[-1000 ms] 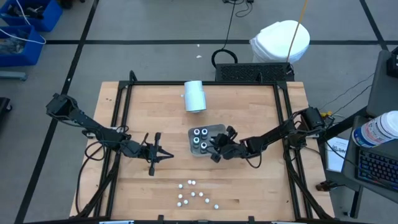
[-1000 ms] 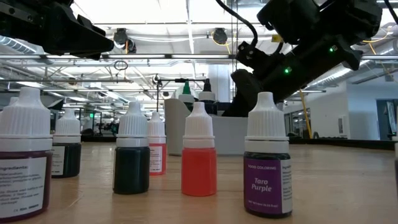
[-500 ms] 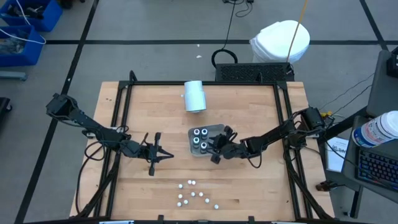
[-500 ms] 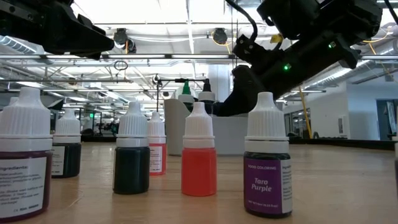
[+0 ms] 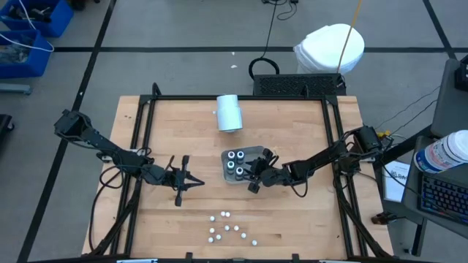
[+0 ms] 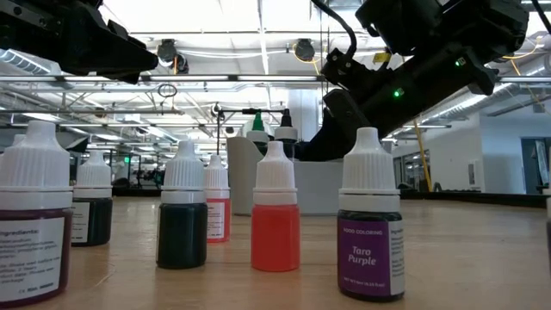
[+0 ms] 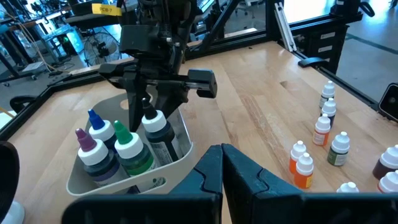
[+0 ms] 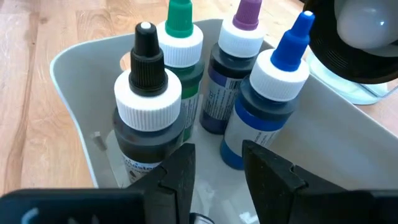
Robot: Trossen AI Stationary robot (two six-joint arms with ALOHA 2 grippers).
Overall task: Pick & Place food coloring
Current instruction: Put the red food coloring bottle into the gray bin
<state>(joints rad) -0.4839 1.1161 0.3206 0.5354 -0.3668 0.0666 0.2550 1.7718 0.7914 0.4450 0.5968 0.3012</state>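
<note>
The right tool [image 5: 253, 174] sits at the grey tray [image 5: 252, 151] in the middle of the bench [image 5: 292, 219], its fingers parted to one side of the black-tipped bottle [image 8: 147, 118] and not gripping it. That bottle stands upright in the tray with 3 others, tipped green [image 8: 180, 38], purple [image 8: 239, 46] and blue [image 8: 273, 74]. The left tool [image 5: 191, 183] hangs clenched and empty, left of the tray. The small bottles [image 5: 228, 228] stand clustered near the bench's front edge. A white cylinder [image 5: 229, 112] lies behind the tray.
</note>
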